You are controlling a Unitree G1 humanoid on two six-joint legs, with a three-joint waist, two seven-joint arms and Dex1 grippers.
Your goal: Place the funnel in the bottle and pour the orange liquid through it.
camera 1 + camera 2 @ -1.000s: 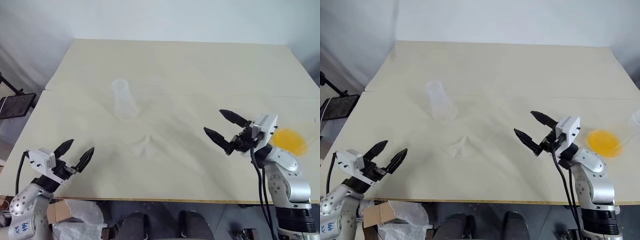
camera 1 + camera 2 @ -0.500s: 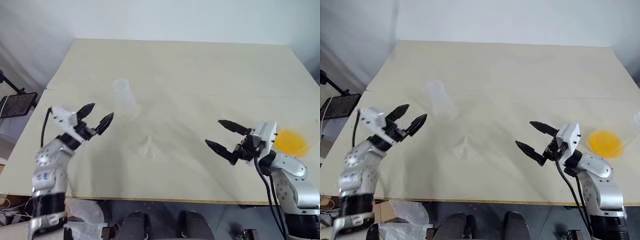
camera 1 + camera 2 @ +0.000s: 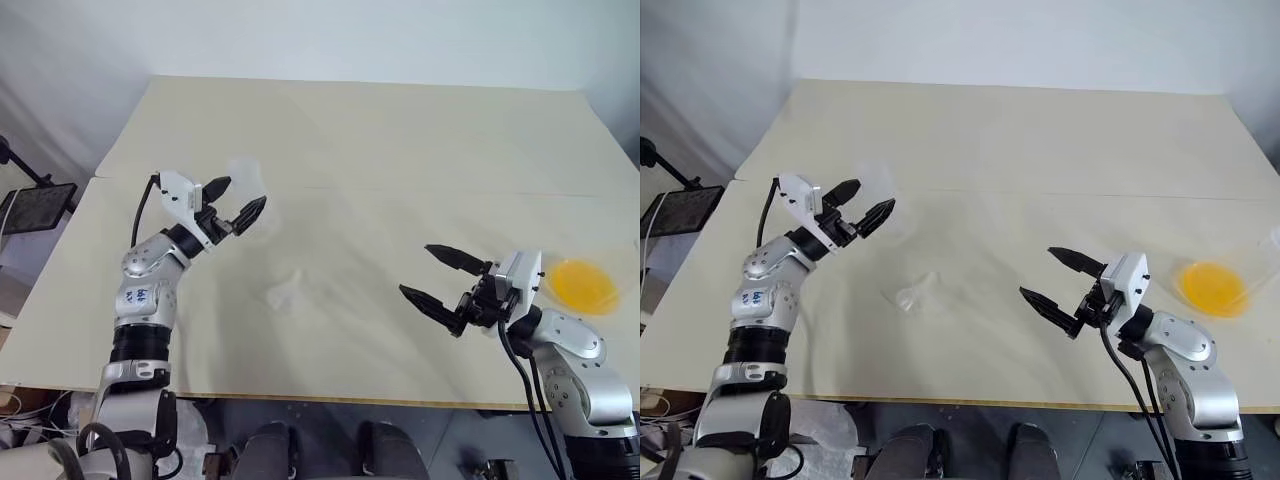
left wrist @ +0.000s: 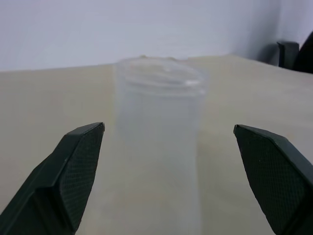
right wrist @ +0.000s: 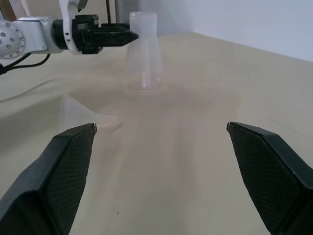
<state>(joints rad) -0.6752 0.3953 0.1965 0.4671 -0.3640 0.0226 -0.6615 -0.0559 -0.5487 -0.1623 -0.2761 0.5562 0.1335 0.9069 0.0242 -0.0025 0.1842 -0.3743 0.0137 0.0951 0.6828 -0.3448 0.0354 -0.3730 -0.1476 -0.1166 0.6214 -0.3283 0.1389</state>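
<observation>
I saw both pincers spread and empty: left pincer (image 3: 234, 207) just before the upright bottle (image 4: 159, 147), right pincer (image 3: 1055, 283) near the orange liquid (image 3: 1212, 286). Funnel (image 3: 912, 296) lay mid-desk (image 3: 400, 140). I read no labels.

Frosted translucent plastic bottle (image 4: 159, 147), clear glossy plastic funnel (image 5: 78, 113), matt beige table (image 3: 420, 150)

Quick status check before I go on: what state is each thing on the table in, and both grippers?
bottle: upright, mouth open, no funnel in it, not gripped.
funnel: lying on its side on the table, apart from the bottle.
orange liquid: in a clear container, unpoured.
left gripper: open, at the bottle.
right gripper: open, empty.
</observation>
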